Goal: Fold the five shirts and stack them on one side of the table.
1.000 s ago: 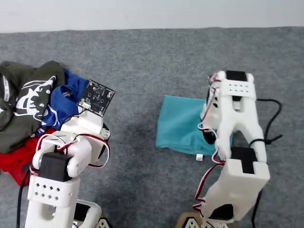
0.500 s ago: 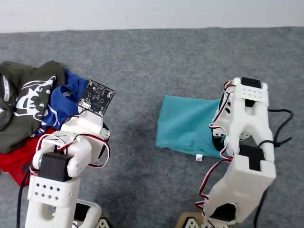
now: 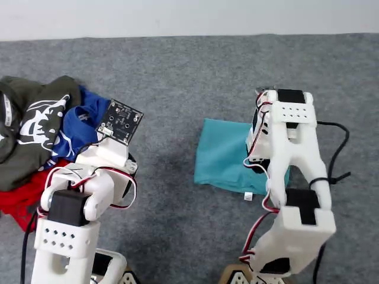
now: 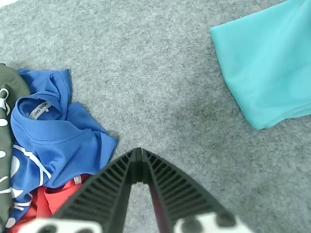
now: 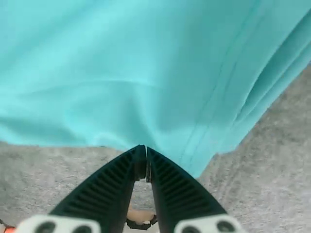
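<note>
High view, olive shirt [image 3: 29,118] cut off at the left edge of the table [image 3: 177,71], blue shirt [image 3: 74,127] and red shirt [image 3: 21,198] bunched beside it, left gripper [image 4: 138,158] clamped empty nearby, folded teal shirt [image 3: 222,157] right of centre half hidden by the right arm [image 3: 290,160], right gripper [image 5: 142,153] jaws pressed together at its hem

Overhead and close wrist views share teal shirt [image 3: 222,157].

L pincer [image 4: 141,154] shut, arm tucked; R pincer [image 5: 145,150] shut, arm extended.
</note>
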